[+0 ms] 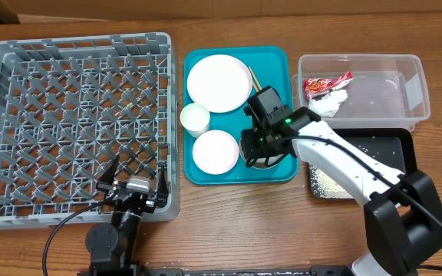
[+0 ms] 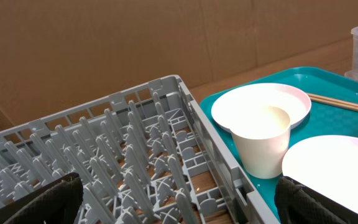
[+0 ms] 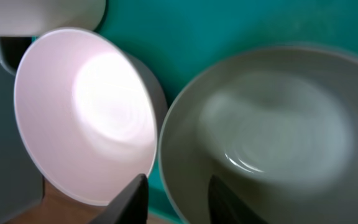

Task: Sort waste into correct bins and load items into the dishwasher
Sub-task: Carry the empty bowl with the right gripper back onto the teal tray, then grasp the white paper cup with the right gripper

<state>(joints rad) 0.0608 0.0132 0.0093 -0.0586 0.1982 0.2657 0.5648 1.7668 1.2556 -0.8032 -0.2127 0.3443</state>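
My right gripper (image 1: 255,149) hangs low over the teal tray (image 1: 275,61). In the right wrist view its open fingers (image 3: 179,199) straddle the rim of a grey bowl (image 3: 278,124), beside a bright white bowl (image 3: 86,112) (image 1: 215,152). The large plate (image 1: 219,83), small cup (image 1: 195,119) and chopsticks (image 1: 253,77) lie on the same tray. The clear tub (image 1: 413,84) holds the red-and-white wrapper (image 1: 327,83) and the tissue (image 1: 330,102). The black tray (image 1: 394,153) holds rice (image 1: 328,182). My left gripper (image 1: 133,184) (image 2: 179,205) is open and empty at the front edge of the grey rack (image 1: 75,46).
The left wrist view looks across the rack's pegs (image 2: 135,143) toward the cup (image 2: 263,140), plate (image 2: 260,102), bowl (image 2: 334,162) and chopsticks (image 2: 340,102). A brown cardboard wall stands behind the table. The rack is empty.
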